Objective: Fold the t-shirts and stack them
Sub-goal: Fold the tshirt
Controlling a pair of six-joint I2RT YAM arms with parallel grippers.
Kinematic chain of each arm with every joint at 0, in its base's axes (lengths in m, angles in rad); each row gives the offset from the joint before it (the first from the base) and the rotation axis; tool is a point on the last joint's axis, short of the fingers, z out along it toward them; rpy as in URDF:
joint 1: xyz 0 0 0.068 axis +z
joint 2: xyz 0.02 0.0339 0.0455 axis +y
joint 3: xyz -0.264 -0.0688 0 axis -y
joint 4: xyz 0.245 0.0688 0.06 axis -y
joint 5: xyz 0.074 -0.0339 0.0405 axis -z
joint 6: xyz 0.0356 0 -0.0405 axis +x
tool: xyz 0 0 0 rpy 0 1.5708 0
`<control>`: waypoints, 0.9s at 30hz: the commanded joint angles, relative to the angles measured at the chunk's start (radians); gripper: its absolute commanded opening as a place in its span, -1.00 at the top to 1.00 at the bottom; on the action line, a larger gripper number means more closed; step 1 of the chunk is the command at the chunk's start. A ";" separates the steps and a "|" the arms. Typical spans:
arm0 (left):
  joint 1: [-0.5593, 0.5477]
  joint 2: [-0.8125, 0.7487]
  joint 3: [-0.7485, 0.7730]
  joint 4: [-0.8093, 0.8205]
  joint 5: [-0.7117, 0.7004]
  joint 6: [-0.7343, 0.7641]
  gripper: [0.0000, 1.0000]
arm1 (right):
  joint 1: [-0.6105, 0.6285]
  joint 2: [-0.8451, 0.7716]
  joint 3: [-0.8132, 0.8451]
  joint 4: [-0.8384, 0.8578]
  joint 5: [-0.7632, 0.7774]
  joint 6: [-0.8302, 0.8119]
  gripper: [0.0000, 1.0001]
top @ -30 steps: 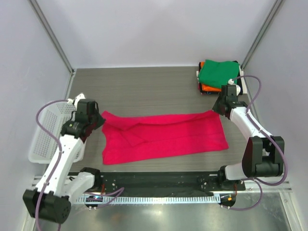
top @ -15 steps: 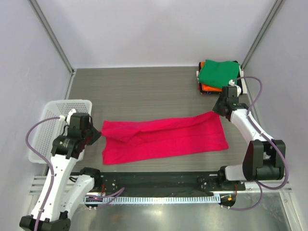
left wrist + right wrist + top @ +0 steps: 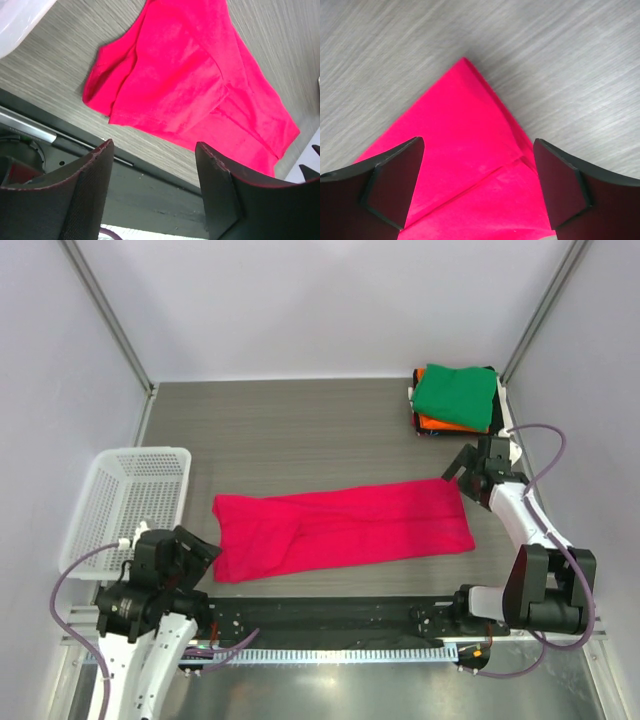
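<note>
The pink-red t-shirt was soft, matt cloth, lightly creased; the desk looked like matt grey wood-grain. The basket was white perforated plastic with a faint sheen, and the fingers of the left hand were dark, matt and finely pebbled.

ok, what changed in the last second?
Left gripper pulled back toward its base, off the left end of the bright pink-red t-shirt, open. That end's far edge now lies nearer, flatter. Right gripper backed slightly rightward, open over the far right corner. Green-topped folded stack and white mesh basket unchanged.
</note>
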 commanded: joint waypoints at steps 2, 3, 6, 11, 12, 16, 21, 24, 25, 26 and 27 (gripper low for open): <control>0.006 0.000 0.030 -0.019 0.009 -0.005 -0.36 | -0.014 -0.088 0.021 -0.009 0.015 0.038 -0.99; 0.005 0.020 0.028 0.022 0.010 0.006 -0.36 | -0.014 -0.099 0.034 -0.012 0.009 0.040 -0.99; 0.005 0.121 0.015 0.145 0.038 0.044 -0.33 | 0.004 -0.110 0.063 0.017 -0.104 0.031 -0.98; 0.003 0.316 -0.034 0.346 0.052 0.071 -0.28 | 0.105 -0.001 0.089 0.069 -0.266 -0.004 -0.89; 0.003 0.349 -0.060 0.416 0.055 0.074 -0.28 | 0.146 0.042 0.085 0.065 -0.267 -0.006 -0.89; -0.009 0.588 -0.088 0.569 0.062 0.075 -0.25 | 0.167 0.113 0.029 0.054 -0.217 0.011 -0.88; -0.028 0.843 -0.045 0.740 0.038 0.083 -0.25 | 0.185 0.189 -0.050 0.045 -0.195 0.075 -0.89; -0.031 1.059 0.039 0.793 0.027 0.094 -0.24 | 0.194 0.220 -0.095 0.048 -0.218 0.107 -0.89; -0.034 1.113 0.065 0.802 0.027 0.098 -0.25 | 0.199 0.223 -0.106 0.048 -0.244 0.130 -0.89; -0.034 1.224 0.121 0.814 0.027 0.098 -0.24 | 0.208 0.217 -0.121 0.054 -0.258 0.146 -0.89; -0.034 1.276 0.154 0.825 0.018 0.098 -0.24 | 0.216 0.208 -0.153 0.057 -0.270 0.160 -0.90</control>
